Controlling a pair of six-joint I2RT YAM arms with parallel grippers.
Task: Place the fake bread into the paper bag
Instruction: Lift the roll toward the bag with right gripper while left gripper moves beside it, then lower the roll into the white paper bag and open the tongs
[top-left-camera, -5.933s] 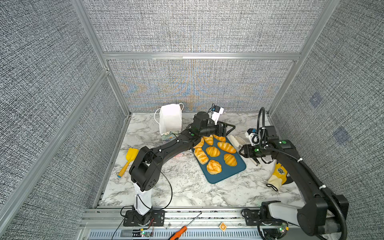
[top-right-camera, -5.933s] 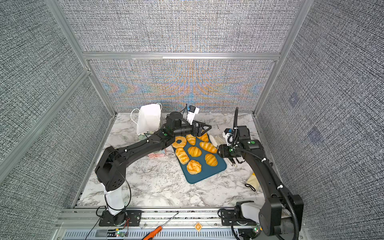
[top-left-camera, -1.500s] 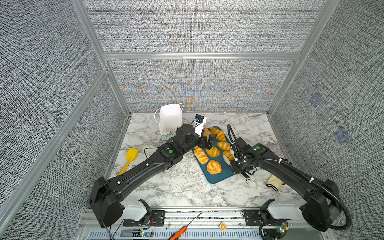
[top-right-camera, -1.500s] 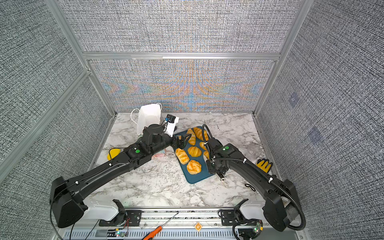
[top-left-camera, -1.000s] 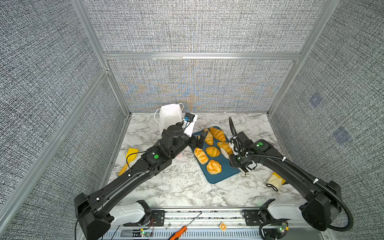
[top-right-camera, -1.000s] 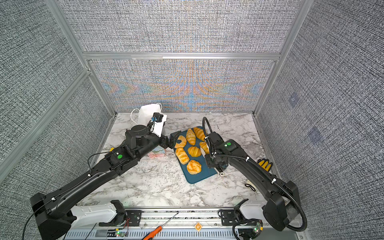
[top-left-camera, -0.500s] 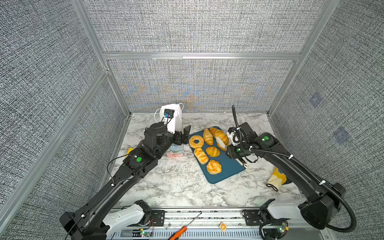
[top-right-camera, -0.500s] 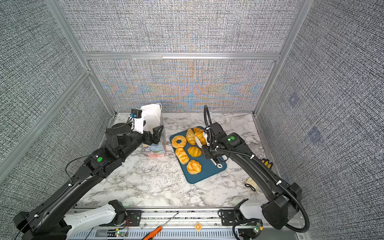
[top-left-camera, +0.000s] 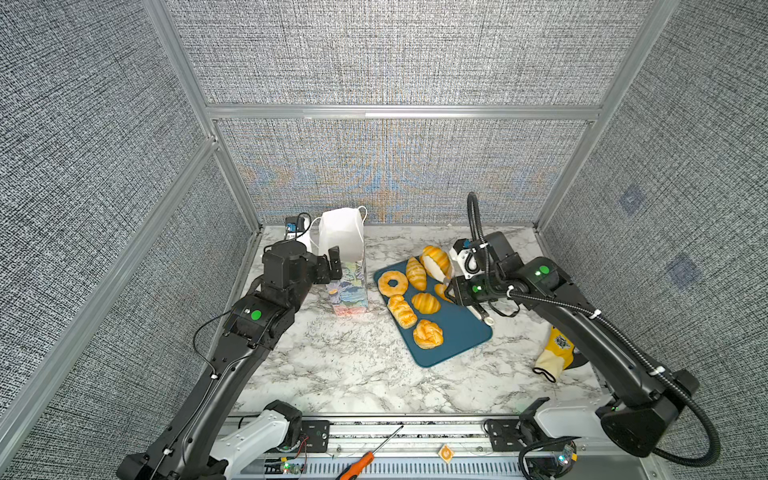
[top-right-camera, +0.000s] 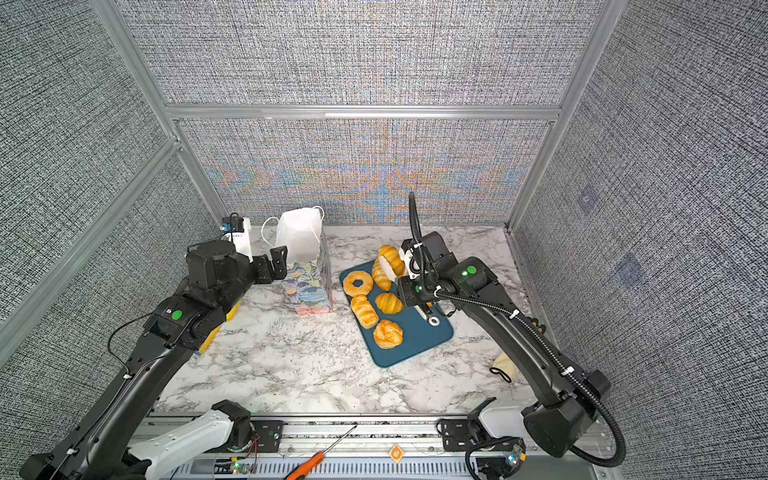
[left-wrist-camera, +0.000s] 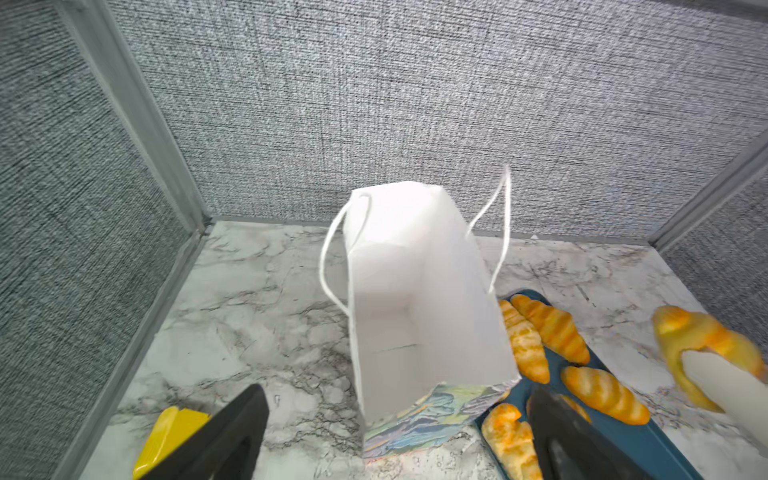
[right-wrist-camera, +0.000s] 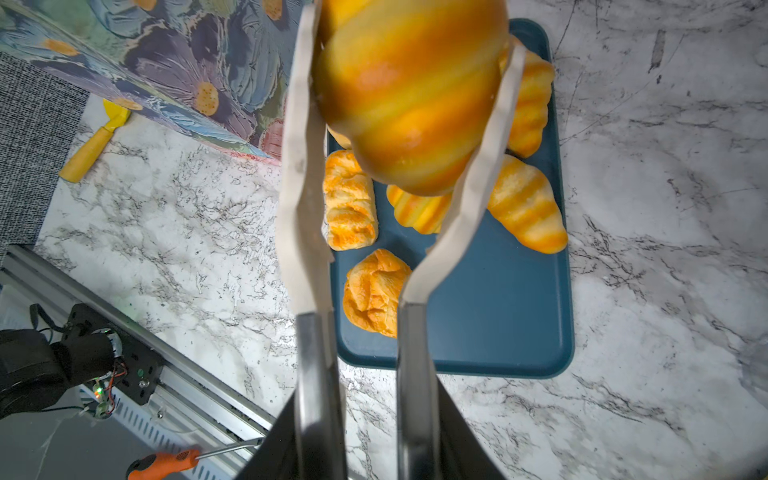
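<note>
Since a second before, the left gripper (left-wrist-camera: 395, 395) had swung from the dark-blue rectangular tray (top-left-camera: 459, 334) to the tall floral paper bag (left-wrist-camera: 415, 291), jaws apart and empty. The right gripper (right-wrist-camera: 368, 440) clamped white-tipped metal tongs (right-wrist-camera: 309, 365) pinching a glossy golden toy roll (right-wrist-camera: 407, 95) above the tray. Next, I reckoned, it needed carrying over the bag's mouth. The bag held nothing; the other golden pastries (top-left-camera: 426, 302) lay on the tray.

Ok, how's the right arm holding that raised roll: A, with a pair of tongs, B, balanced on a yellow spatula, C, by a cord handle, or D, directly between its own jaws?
A: in the right wrist view the right gripper clamps the metal handles of the tongs, whose pale tips pinch the roll above the blue tray.
</note>
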